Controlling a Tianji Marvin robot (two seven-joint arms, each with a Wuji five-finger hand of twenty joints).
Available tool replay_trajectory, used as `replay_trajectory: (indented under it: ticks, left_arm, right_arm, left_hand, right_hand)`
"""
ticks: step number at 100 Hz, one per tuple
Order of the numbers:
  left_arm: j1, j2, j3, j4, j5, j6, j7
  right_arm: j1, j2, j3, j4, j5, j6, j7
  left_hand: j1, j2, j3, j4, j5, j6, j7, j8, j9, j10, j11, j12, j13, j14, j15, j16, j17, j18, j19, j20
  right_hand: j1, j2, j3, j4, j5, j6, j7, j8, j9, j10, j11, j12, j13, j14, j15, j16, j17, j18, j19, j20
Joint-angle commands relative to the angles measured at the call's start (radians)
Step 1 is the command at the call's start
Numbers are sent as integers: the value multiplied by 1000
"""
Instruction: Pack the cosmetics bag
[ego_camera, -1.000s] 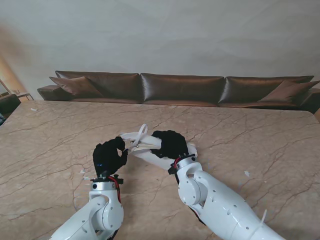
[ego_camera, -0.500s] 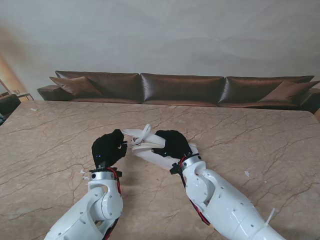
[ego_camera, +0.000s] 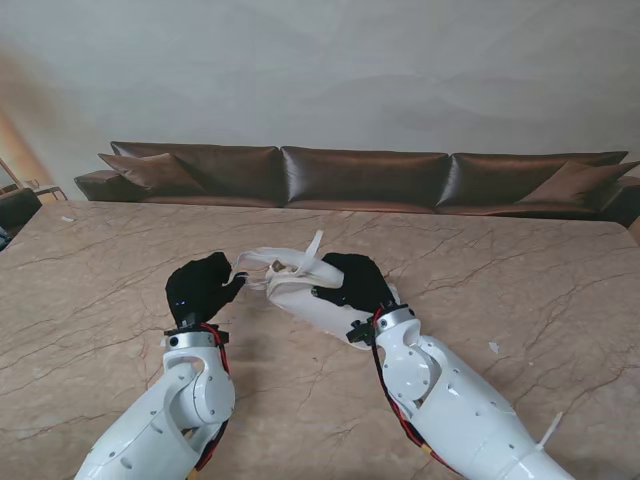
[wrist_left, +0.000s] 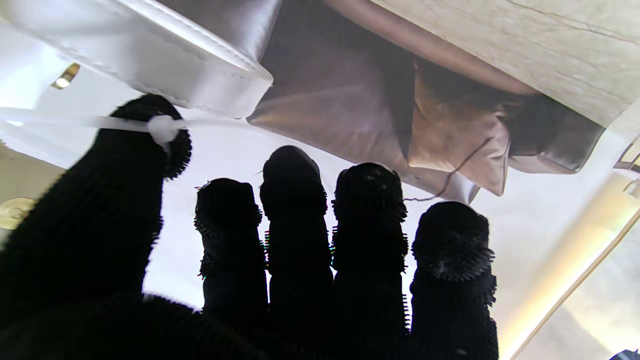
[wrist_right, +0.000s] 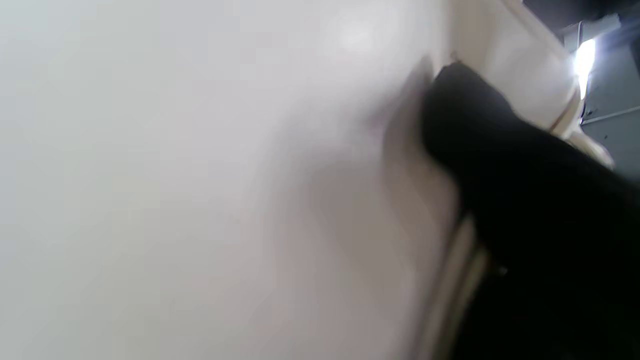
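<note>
Marble table (ego_camera: 520, 260) seen from above, brown sofa (ego_camera: 360, 177) along the far edge at 12 o'clock. White bag (ego_camera: 305, 290) near the table's middle, lying on its side, strap ends sticking up.

Right hand (ego_camera: 352, 282), black-gloved, at about 3 o'clock of the bag, pressed over its body; fingers seem wrapped on it, and the right wrist view shows only blurred white fabric against a dark finger. Judged gripping the bag to steady it.

Left hand (ego_camera: 197, 288) at 9 o'clock of the bag, thumb (wrist_left: 145, 135) hooked under a thin white cord (wrist_left: 75, 121) from the bag's flap, other fingers (wrist_left: 292, 180) extended and apart, closed on nothing. Whether the cord counts as held: cannot tell for sure.

No loose cosmetics visible on the table.

Step in hand, by judgement: opening or spreading the bag's mouth. Next move likely calls for pulling the cord toward 9 o'clock while bracing the bag, gently, since the soft fabric may slide or collapse.
</note>
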Motion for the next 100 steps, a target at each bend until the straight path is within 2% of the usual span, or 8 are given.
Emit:
replay_trajectory:
  ticks: [1,27,42,49,53,67,99,100]
  left_arm:
    - [14,13,-29,22,-24,14,2]
    - [9,-1,-18,66,-67,10,14]
    - [18,-9,-15,66,-93,-4,21]
    - [47,-10,-17,31,-93,-12,31]
    - [62,-8,-18,8,-82,-10,40]
    - [87,-2,-17,-33,-52,1,41]
    - [31,-19,12,37,-100,50,16]
    - [29,-20,13,39,-102,53,16]
  right_arm:
    - [-11,7,24,6,7,15,-32]
    - [-38,-21,68,-43,142,30,-44]
    - [-43,-26,73,-55,145,52,-64]
    - [-40,-26,70,-52,132,70,-74]
    - [-36,-26,67,-47,119,76,-82]
    - [-31,-37,58,-33,130,67,-101]
    - [-44,-55,65,-43,222,-51,-94]
    - [-44,-55,65,-42,225,-57,-90]
  left_hand:
    - [328,139,761,131,26,-37,37,24,17,-17,25,16,38,-6,35,14,-6,-8,81,19]
    - [330,139,755,136,23,-32,33,29,14,-17,23,18,32,-1,34,14,-16,-10,81,23]
    - [333,123,761,132,21,-25,29,29,12,-14,22,18,27,8,32,11,-23,-11,83,23]
    - [344,99,774,115,25,-9,24,24,12,-1,18,14,22,26,30,6,-35,-5,82,22]
    - [348,84,796,65,26,-8,25,18,13,-2,16,8,21,29,32,0,-34,-4,83,19]
    - [349,60,817,49,35,-5,20,11,21,-2,10,0,31,28,28,-15,-18,-1,84,2]
    - [355,35,840,25,45,0,22,5,30,2,13,-3,40,33,33,-20,-6,2,92,-12]
    - [356,29,850,7,46,1,22,2,31,3,13,-5,41,35,35,-23,-5,5,96,-20]
  right_hand:
    - [365,331,350,140,196,-370,264,66,91,-86,61,11,112,3,86,19,30,17,78,9]
    - [369,325,353,135,192,-357,273,70,89,-69,74,13,108,16,103,28,21,33,81,22]
    - [369,324,354,132,190,-355,273,69,90,-66,78,14,111,17,110,29,27,34,85,27]
    - [369,324,353,132,188,-353,273,69,88,-65,79,14,109,18,112,29,25,35,88,29]
    - [369,325,352,131,187,-353,273,69,88,-66,80,14,109,16,114,29,25,34,89,29]
    - [370,325,351,131,186,-352,274,68,86,-63,81,14,108,17,116,29,28,31,89,28]
    - [369,325,347,126,185,-349,277,66,82,-62,82,14,97,23,115,29,10,34,82,29]
    - [370,325,347,125,185,-349,277,66,82,-61,82,13,95,24,115,29,8,34,81,29]
